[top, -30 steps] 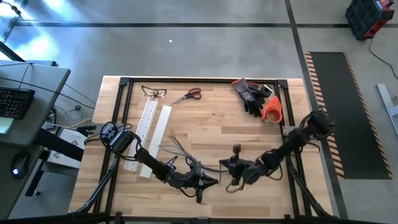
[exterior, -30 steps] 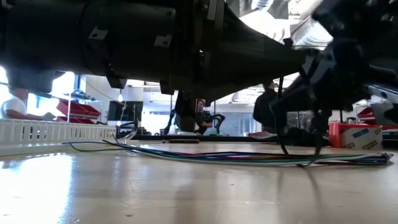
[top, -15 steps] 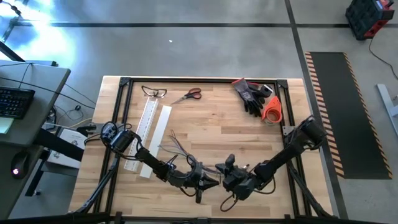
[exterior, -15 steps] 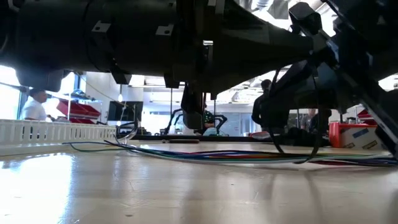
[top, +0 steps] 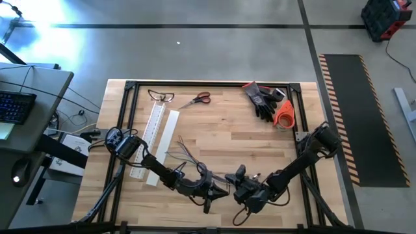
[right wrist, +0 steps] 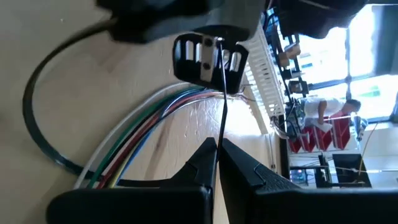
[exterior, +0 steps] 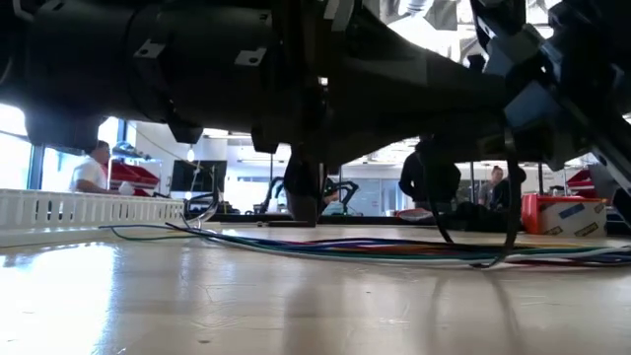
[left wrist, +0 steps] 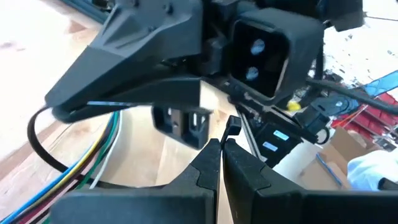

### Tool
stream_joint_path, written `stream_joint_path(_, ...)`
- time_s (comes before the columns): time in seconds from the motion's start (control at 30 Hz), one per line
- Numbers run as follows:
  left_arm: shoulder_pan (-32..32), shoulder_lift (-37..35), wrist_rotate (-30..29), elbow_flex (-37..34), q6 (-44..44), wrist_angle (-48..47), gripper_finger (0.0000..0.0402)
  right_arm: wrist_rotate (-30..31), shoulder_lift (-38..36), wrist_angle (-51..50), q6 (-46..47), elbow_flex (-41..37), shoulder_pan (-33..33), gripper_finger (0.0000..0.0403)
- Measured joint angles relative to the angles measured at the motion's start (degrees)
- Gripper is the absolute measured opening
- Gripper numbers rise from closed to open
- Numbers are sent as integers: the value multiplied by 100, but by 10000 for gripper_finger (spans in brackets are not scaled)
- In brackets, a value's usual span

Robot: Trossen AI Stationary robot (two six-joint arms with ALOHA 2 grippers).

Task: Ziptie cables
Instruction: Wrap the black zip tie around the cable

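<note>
Cables (exterior: pixel 394 247), thin, multicoloured, flat on glossy wood; both jaws clenched on a thin black strap (right wrist: pixel 222 118).

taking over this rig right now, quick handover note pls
Left gripper: shut on the tip of a thin black zip tie, near the table's front middle.
Right gripper: shut on the zip tie's tail, facing the left one.
Cables: flat on the table, from beside the white slotted channel to the grippers; the zip tie loops loosely around them.
Done: loop formed.
Left: pull it tight.
</note>
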Motion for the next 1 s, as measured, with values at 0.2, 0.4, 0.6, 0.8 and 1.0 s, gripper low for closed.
stream_joint_path(0.2,1,0,-1,0,-76,-16,0,-17,0,-12,-68,33,10,0)
stream_joint_path(0.4,1,0,-4,0,-76,-15,0,-22,0,-12,-251,33,10,0)
stream_joint_path(0.6,1,0,-6,0,-76,-14,0,-24,0,-40,-257,33,-5,0)
stream_joint_path(0.8,1,0,-24,0,-76,-16,0,-29,0,-38,-259,33,-5,0)
stream_joint_path(1.0,1,0,-49,0,-76,-16,0,-98,0,-37,-287,33,8,0)
